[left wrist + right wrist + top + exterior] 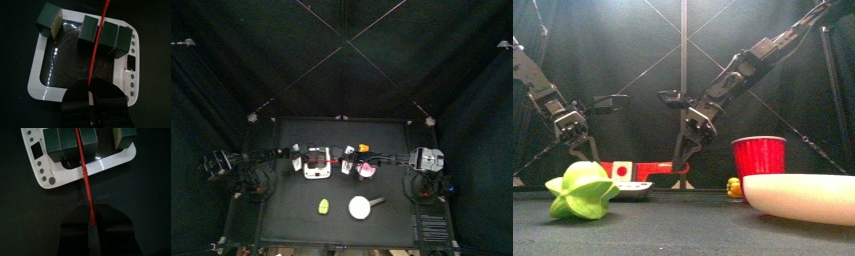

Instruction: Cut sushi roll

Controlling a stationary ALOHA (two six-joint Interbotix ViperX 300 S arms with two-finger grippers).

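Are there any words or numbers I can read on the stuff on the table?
Only a few letters can be read.
White tray: a row of dark dots and a small dark box along one edge, with small printed letters beside the box, only partly readable.
Red cup: plain, no print showing.
Green pieces on the tray: no labels.

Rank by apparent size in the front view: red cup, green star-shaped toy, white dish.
1. white dish, though nearest the camera and cut off by the frame
2. green star-shaped toy
3. red cup, only slightly smaller
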